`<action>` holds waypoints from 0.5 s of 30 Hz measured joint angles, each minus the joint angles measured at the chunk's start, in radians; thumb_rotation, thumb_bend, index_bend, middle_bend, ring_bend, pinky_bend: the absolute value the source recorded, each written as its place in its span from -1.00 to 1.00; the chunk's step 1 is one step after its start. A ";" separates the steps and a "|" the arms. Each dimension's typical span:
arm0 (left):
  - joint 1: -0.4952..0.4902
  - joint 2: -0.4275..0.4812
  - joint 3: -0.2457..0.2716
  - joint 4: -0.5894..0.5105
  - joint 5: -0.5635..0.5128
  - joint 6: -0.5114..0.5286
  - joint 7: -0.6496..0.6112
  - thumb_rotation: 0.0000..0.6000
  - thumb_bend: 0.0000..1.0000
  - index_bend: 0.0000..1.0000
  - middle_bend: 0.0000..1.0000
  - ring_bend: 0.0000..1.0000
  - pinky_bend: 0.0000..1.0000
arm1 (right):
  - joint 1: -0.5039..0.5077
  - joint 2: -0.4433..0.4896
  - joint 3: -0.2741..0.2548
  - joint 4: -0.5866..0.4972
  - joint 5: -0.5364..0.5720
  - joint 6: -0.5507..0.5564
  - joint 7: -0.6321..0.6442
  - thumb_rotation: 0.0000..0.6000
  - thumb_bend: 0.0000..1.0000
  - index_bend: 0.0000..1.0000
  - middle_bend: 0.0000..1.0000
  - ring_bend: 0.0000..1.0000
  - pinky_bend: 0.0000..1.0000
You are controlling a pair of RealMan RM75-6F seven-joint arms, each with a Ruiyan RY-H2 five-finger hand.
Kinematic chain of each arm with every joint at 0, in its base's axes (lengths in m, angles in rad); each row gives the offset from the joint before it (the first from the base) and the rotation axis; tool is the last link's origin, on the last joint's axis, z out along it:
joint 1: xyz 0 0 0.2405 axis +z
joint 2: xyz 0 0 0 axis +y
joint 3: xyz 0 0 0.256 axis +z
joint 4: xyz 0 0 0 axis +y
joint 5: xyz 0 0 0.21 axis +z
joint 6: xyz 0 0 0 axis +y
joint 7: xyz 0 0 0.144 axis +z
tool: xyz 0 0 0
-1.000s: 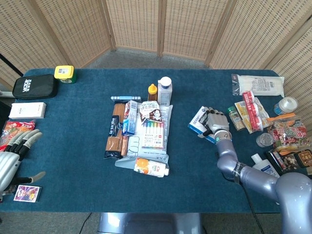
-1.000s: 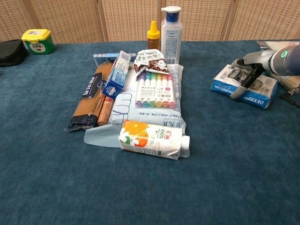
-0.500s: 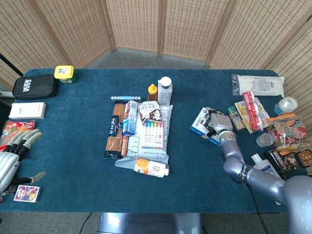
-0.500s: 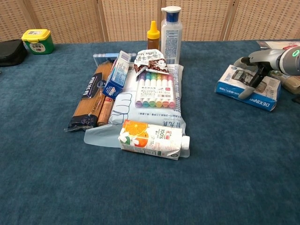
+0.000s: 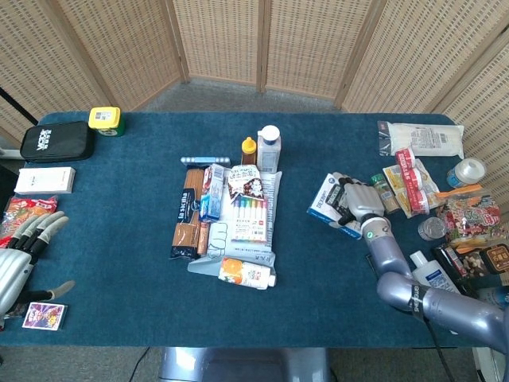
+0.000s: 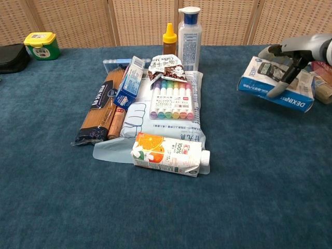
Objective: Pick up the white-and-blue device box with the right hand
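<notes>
The white-and-blue device box (image 6: 264, 83) (image 5: 328, 203) hangs tilted above the blue cloth at the right, clear of the table in the chest view. My right hand (image 6: 291, 58) (image 5: 358, 203) grips it from above, its thumb down the box's near side and its fingers (image 6: 270, 51) over the far edge. My left hand (image 5: 20, 259) rests at the table's left edge in the head view, fingers spread, holding nothing.
A central cluster holds a juice carton (image 6: 168, 154), marker set (image 6: 172, 99), pasta pack (image 6: 98, 110), squeeze bottle (image 6: 169, 38) and clear bottle (image 6: 189, 31). Snacks and packets (image 5: 417, 183) crowd the right edge. A black pouch (image 5: 56, 142) and yellow tin (image 5: 104, 118) sit far left.
The right hand has lifted the box off the cloth and carried it up and slightly right. The left hand has stayed put.
</notes>
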 measured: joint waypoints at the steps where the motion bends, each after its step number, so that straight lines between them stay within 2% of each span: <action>1: 0.000 0.000 0.000 0.000 0.001 0.000 0.000 1.00 -0.63 -1.00 -1.00 -1.00 -1.00 | -0.003 0.017 0.004 -0.026 -0.012 0.009 0.005 1.00 -1.00 -1.00 0.01 0.76 0.68; 10: 0.010 -0.001 0.008 -0.002 0.022 0.019 0.001 1.00 -0.63 -1.00 -1.00 -1.00 -1.00 | -0.018 0.219 0.076 -0.288 -0.103 0.061 0.057 1.00 -1.00 -1.00 0.01 0.76 0.68; 15: 0.021 0.000 0.013 0.000 0.032 0.038 -0.002 1.00 -0.63 -1.00 -1.00 -1.00 -1.00 | -0.018 0.340 0.137 -0.412 -0.135 0.084 0.091 1.00 -1.00 -1.00 0.01 0.76 0.68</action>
